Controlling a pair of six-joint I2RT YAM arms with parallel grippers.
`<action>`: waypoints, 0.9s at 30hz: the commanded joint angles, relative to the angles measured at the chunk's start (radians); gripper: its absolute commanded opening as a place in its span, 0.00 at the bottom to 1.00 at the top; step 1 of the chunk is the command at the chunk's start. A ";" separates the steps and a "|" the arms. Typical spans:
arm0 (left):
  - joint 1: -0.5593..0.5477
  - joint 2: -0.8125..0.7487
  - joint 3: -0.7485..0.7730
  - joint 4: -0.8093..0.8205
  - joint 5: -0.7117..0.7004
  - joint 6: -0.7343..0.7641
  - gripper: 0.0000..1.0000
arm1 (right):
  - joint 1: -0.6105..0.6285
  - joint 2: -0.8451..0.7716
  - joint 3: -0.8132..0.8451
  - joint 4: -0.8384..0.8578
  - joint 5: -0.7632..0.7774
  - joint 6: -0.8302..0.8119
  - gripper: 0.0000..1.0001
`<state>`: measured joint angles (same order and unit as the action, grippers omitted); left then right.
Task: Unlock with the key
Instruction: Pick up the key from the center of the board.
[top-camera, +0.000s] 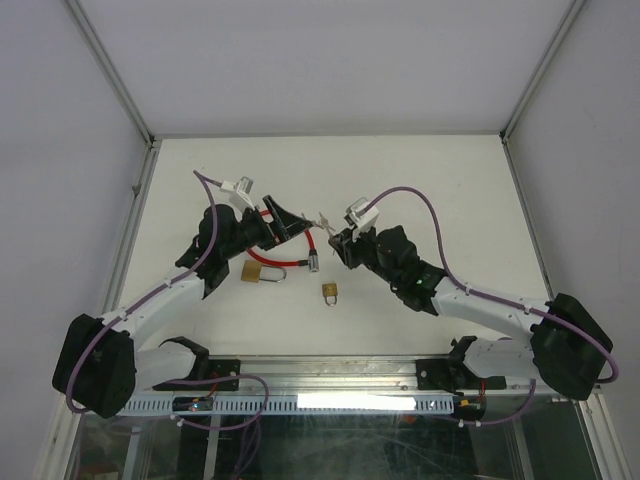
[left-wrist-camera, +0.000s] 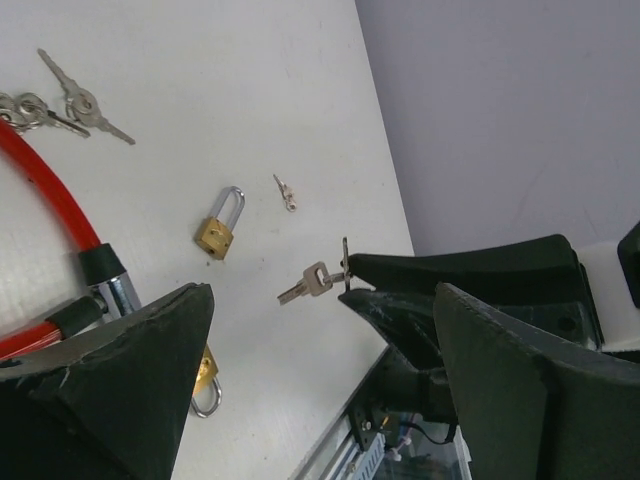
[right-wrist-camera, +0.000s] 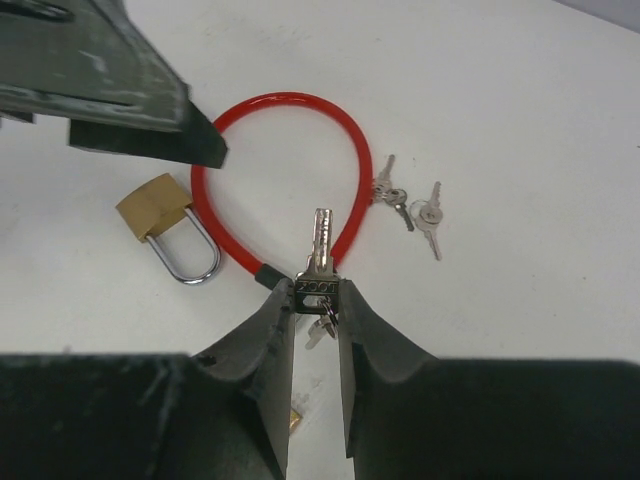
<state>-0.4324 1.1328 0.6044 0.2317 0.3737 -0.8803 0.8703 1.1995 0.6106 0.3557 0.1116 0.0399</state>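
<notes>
My right gripper (right-wrist-camera: 318, 292) is shut on the square head of a silver key (right-wrist-camera: 321, 238). Its blade points away from me toward the red cable lock (right-wrist-camera: 275, 99), and a second key dangles from its ring below. In the top view the right gripper (top-camera: 336, 243) hovers right of the cable (top-camera: 311, 242). The left gripper (top-camera: 279, 226) stands open over the cable's loop with nothing between its fingers (left-wrist-camera: 130, 380). The cable's metal lock end (left-wrist-camera: 116, 288) lies beside the left finger. The held key (left-wrist-camera: 308, 283) shows ahead of the open left jaws.
A large brass padlock (top-camera: 256, 271) lies near the left gripper, and a small brass padlock (top-camera: 329, 291) sits closer to the bases. Loose keys on rings (right-wrist-camera: 412, 205) lie beyond the cable. A tiny key (left-wrist-camera: 287, 193) rests near the small padlock (left-wrist-camera: 218, 231). Walls enclose the table.
</notes>
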 joint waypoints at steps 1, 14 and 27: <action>-0.041 0.047 -0.003 0.204 0.013 -0.074 0.93 | 0.058 -0.038 -0.009 0.142 0.034 -0.046 0.08; -0.101 0.129 -0.004 0.284 -0.024 -0.116 0.76 | 0.122 -0.025 -0.024 0.224 0.069 -0.066 0.08; -0.120 0.140 -0.028 0.339 -0.025 -0.129 0.44 | 0.137 0.015 -0.017 0.264 0.086 -0.051 0.08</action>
<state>-0.5381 1.2716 0.5766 0.4965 0.3649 -1.0080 0.9997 1.2114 0.5785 0.5316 0.1699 -0.0097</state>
